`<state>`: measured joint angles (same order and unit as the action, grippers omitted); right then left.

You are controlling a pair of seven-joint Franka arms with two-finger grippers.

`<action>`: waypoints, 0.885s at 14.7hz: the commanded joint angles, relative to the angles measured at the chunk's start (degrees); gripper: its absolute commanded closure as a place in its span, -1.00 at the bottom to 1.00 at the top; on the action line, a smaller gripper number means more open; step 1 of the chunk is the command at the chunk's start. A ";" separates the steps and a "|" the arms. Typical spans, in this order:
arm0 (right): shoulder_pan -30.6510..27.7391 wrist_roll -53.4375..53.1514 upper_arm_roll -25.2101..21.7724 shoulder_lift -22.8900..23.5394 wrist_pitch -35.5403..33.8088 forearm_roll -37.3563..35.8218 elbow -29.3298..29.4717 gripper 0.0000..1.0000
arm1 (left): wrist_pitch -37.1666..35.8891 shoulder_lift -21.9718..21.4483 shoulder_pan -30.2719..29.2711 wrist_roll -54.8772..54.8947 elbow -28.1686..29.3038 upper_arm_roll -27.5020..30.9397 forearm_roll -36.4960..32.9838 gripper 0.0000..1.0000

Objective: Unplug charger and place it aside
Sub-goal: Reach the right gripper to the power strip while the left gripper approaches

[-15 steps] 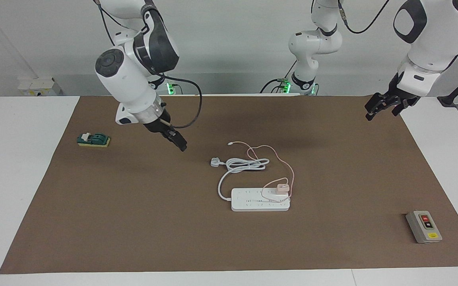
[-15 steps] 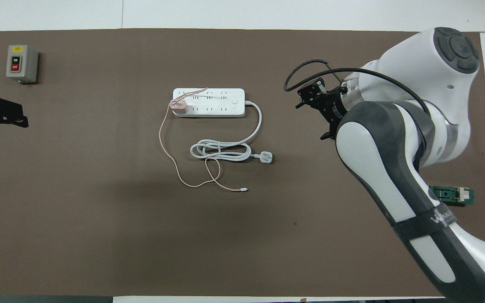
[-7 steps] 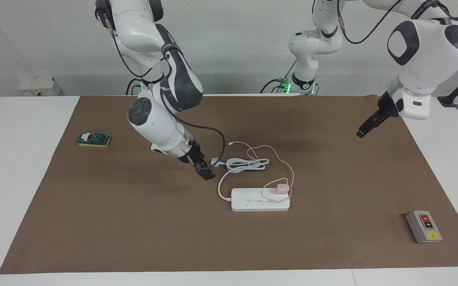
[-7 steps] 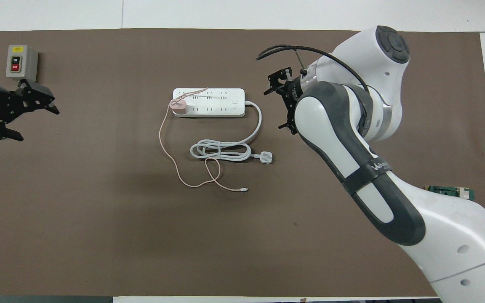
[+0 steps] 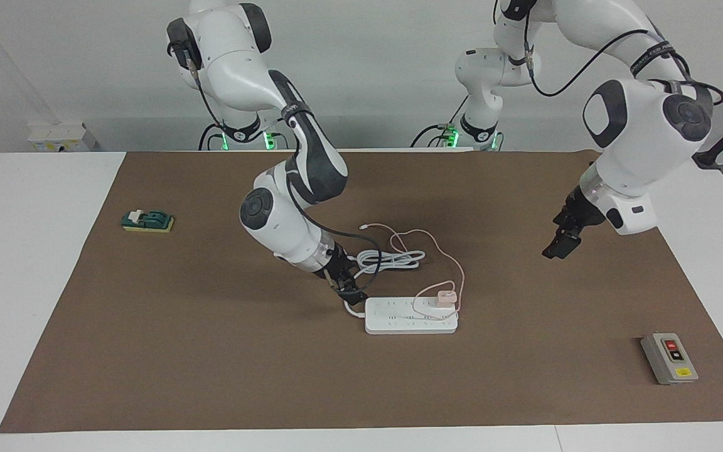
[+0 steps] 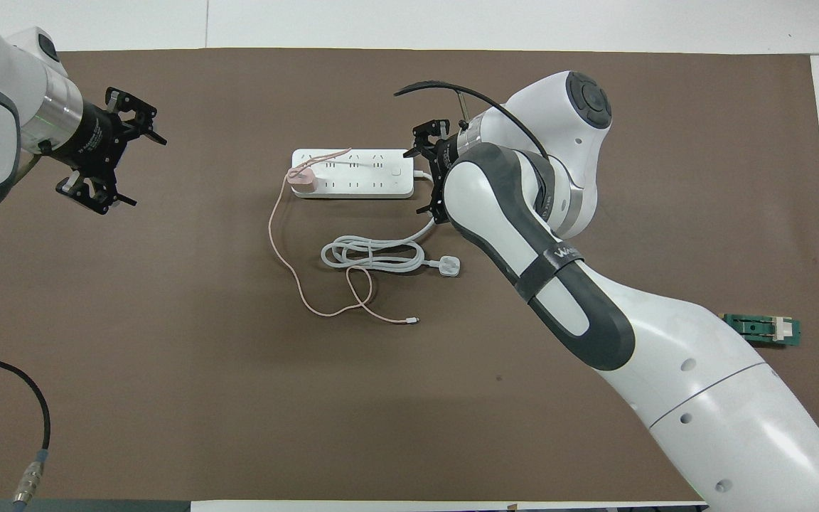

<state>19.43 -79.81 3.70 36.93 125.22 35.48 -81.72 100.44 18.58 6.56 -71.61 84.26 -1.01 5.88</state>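
Note:
The pale pink charger (image 5: 445, 297) is plugged into the white power strip (image 5: 399, 321) at the strip's end toward the left arm; it also shows in the overhead view (image 6: 303, 182) on the strip (image 6: 360, 186). Its thin pink cable (image 6: 280, 245) loops over the mat nearer to the robots. My right gripper (image 5: 353, 292) is open and low at the strip's other end, where the white cord leaves it; in the overhead view (image 6: 421, 176) its fingers stand on either side of that end. My left gripper (image 5: 559, 245) is open, empty, over bare mat, apart from the charger (image 6: 142, 169).
The strip's thick white cord (image 6: 374, 254) lies coiled nearer to the robots, ending in a white plug (image 6: 448, 267). A grey switch box (image 5: 669, 358) stands at the left arm's end of the brown mat (image 5: 179, 351). A small green block (image 5: 147, 221) lies at the right arm's end.
My right gripper has swung down and across the mat to the cord end of the power strip. My left gripper has come down and moved toward the strip. The charger has not moved.

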 commanded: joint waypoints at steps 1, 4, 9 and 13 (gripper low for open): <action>0.00 -3.84 -0.01 5.42 -2.08 2.31 7.26 -1.00 | 1.95 2.85 1.26 -10.00 -1.99 0.92 0.63 -1.00; 0.17 -7.36 0.69 10.78 -3.74 4.32 13.49 -1.00 | 1.96 10.22 3.89 -23.18 -9.52 1.27 -0.43 -1.00; 0.44 -7.99 1.31 14.22 -5.51 5.13 17.39 -1.00 | 3.44 13.41 9.69 -33.58 -9.22 4.79 -0.51 -1.00; 1.14 -7.55 1.22 15.19 -4.72 4.95 17.83 -1.00 | 8.97 14.72 13.82 -37.09 -6.30 4.87 -0.52 -1.00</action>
<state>20.60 -86.56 4.73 50.22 120.74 39.67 -66.46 106.62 32.72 17.90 -105.95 76.93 2.57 5.78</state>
